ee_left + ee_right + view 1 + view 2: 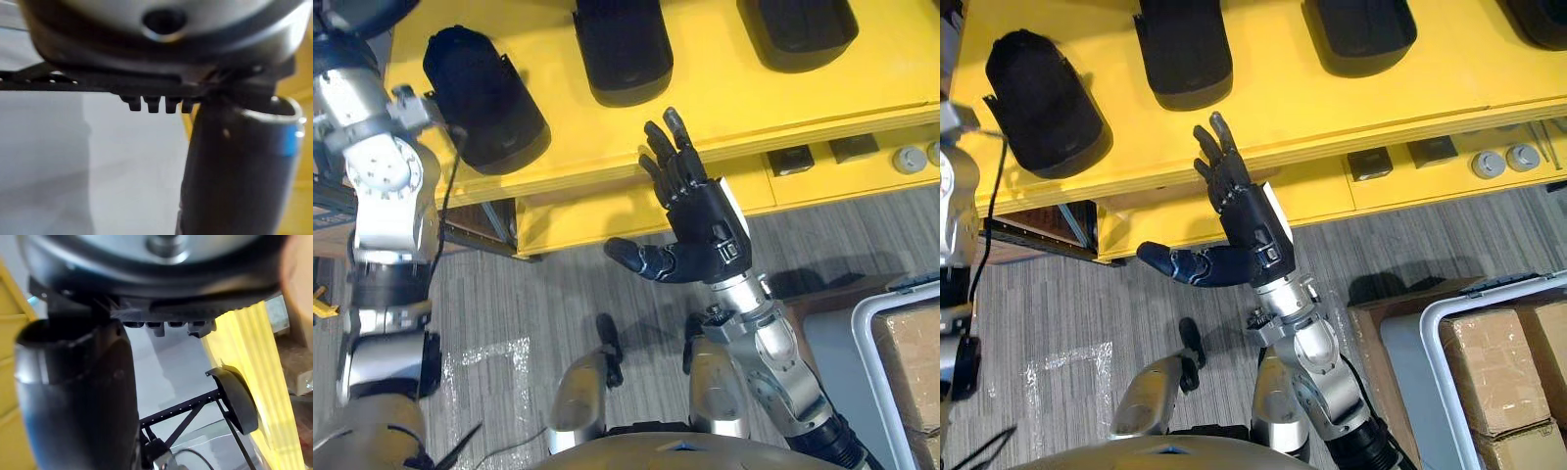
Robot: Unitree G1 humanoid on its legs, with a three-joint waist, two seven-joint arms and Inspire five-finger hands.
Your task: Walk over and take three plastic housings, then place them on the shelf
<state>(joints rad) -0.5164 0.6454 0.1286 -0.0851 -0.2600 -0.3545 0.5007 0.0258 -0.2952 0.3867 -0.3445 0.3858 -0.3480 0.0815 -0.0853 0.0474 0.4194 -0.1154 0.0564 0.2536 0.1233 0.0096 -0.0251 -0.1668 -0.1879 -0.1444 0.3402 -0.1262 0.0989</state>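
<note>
Fingers (671, 162) of the right hand (705, 220) are standing straight and slightly spread, gripping nothing, with the thumb jutting sideways toward the robot's left. The fingertips are lying over the front edge of the yellow shelf (724, 98); whether they are touching it I cannot tell. On the shelf top, four black plastic housings are lying well apart: the left housing (484, 98), the second from the left just beyond the fingertips, and two more to the right. The left hand (234, 161) is showing in its wrist view with its fingers pointing straight away beside the thumb, also carrying nothing. Below, a lower shelf (1400, 191) is bearing small parts (1433, 150), and cardboard boxes (1498, 362) are sitting at the lower right.
</note>
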